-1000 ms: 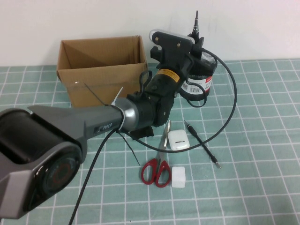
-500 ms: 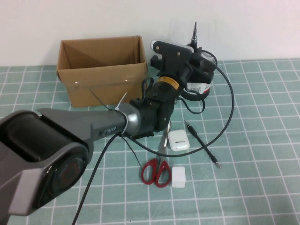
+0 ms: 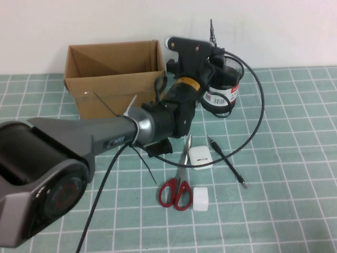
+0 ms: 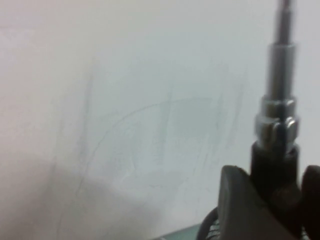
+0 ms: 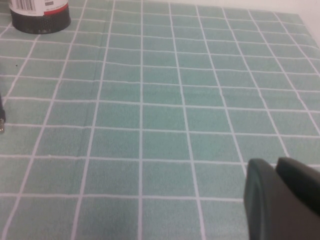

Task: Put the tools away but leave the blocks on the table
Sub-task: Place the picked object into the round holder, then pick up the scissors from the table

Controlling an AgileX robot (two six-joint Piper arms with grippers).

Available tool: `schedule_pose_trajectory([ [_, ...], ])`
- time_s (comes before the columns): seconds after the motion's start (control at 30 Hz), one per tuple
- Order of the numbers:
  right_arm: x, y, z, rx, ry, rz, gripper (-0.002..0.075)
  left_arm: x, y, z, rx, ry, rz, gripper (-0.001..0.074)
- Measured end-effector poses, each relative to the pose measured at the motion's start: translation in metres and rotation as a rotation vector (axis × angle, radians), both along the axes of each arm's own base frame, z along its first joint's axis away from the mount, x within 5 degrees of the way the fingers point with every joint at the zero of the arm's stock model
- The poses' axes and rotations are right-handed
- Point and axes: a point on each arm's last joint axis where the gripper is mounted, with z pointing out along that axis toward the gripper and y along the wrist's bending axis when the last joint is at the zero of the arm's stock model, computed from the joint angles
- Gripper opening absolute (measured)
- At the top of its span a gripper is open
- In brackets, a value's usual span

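The left tool [image 3: 213, 52] is raised over the black mesh cup [image 3: 231, 71] at the far side of the counter [image 3: 295, 211], just beside the open cardboard box [image 3: 113, 79]. From above, the wrist hides its fingers and only the screwdriver [image 3: 212, 31] tip pokes up behind it; the left wrist view fills that in, with the screwdriver's [image 4: 277, 130] black handle and metal shaft upright between two dark fingers [image 4: 240, 205], opening around it, against the plain wall. Nearer the robot than this tool, the high view shows the red-handled scissors [image 3: 178, 182], the white earbud case [image 3: 200, 157] touching their blades, the white block [image 3: 200, 198] just beside the handles, and the thin black pointed tool [image 3: 226, 161] lying off toward the right. The right tool [image 5: 282, 200] shows only in its own wrist view, fingers together, well above bare gridded mat, with the cup's labelled base [image 5: 40, 15] well away from it.
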Motion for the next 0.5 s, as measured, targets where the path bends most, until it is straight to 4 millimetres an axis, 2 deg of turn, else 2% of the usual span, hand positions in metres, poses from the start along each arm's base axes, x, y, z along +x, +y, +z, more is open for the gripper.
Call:
schedule_pose_trajectory([
  [0.1, 0.000, 0.000, 0.000, 0.000, 0.000, 0.000, -0.0007, -0.002, 0.000, 0.009, 0.003, 0.013, -0.010, 0.0305],
  [0.2, 0.000, 0.000, 0.000, 0.000, 0.000, 0.000, -0.0007, -0.004, 0.001, 0.020, 0.000, 0.016, -0.017, 0.0333],
  [0.37, 0.000, 0.000, 0.000, 0.000, 0.000, 0.000, -0.0007, -0.012, 0.001, 0.043, 0.030, 0.060, -0.055, 0.0343],
  [0.5, 0.000, 0.000, 0.000, 0.000, 0.000, 0.000, -0.0007, -0.035, -0.004, 0.072, 0.105, 0.157, -0.147, 0.0307],
])
